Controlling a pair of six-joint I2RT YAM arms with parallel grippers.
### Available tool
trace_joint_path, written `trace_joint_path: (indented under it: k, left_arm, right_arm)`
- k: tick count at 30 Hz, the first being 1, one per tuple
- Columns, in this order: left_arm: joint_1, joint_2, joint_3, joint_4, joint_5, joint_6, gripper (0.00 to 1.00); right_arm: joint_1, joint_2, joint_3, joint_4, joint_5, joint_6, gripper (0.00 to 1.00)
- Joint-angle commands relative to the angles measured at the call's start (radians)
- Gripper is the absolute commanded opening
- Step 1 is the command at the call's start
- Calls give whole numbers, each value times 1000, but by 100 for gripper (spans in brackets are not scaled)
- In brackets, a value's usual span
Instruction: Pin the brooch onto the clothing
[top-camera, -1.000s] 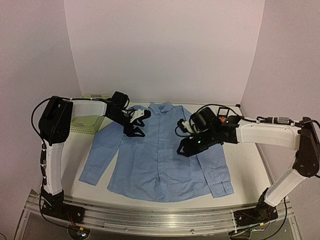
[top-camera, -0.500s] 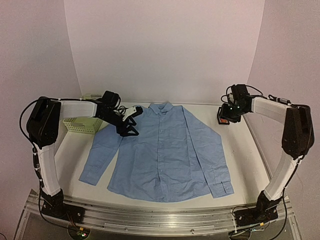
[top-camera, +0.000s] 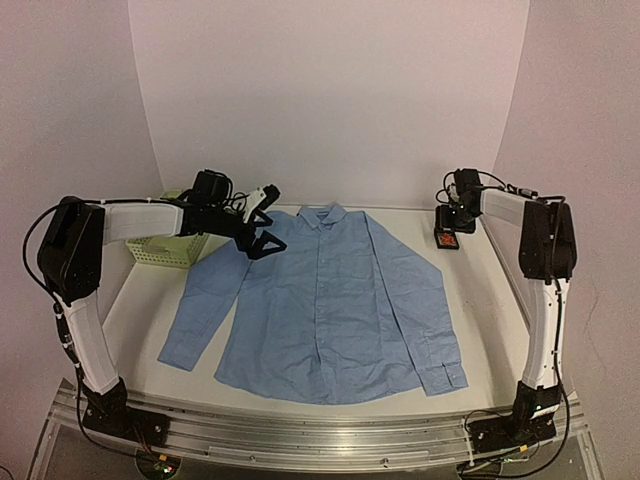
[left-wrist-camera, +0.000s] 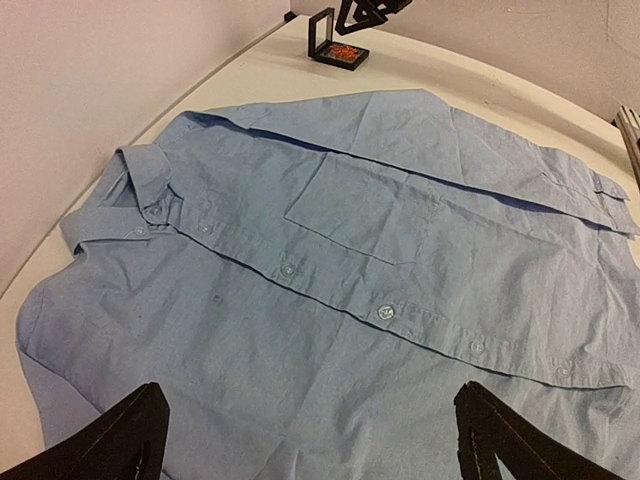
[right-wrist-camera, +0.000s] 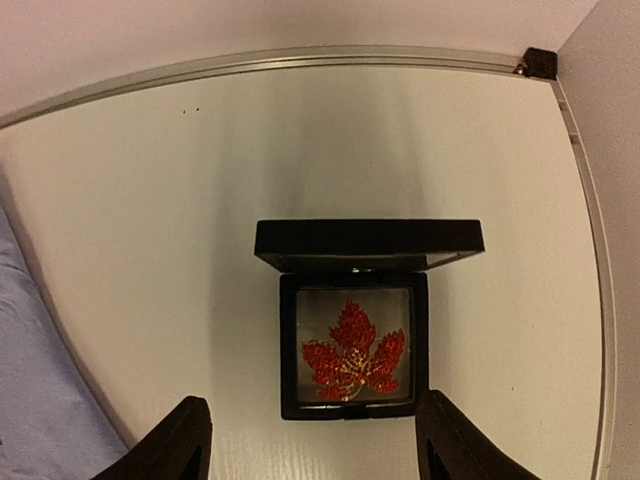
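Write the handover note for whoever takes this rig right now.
Left gripper: open, empty, hovering over the shirt beside its collar.
Right gripper: open, empty, above the open black box at the far right of the table.
Brooch: lying in the box. Shirt: spread flat, front up, buttoned.
Done: box lid is up; nothing picked.
Left: take the brooch out, carry it to the shirt, pin it on.

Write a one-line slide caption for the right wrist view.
Open right pincer hovers above the red leaf brooch lying in its open black box on the white table.
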Motion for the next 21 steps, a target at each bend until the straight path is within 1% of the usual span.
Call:
trace_joint_path:
  k: [1, 4, 7, 13, 21]
  left_arm:
    - [-3, -24, -14, 43, -15, -27, 100]
    - [-3, -16, -12, 36, -14, -24, 100]
    - [-6, -6, -13, 34, -13, -23, 100]
    - [-12, 21, -7, 25, -14, -11, 100]
    - [-13, 45, 16, -1, -21, -5, 99]
  right_arm:
    - [-20, 72, 126, -4, 47, -124, 66]
    - [-22, 115, 177, -6, 44, -155, 67]
    - [-24, 142, 202, -7, 9, -168, 67]
    - [-25, 186, 200, -9, -10, -193, 60]
    - [-29, 234, 227, -10, -36, -203, 60]
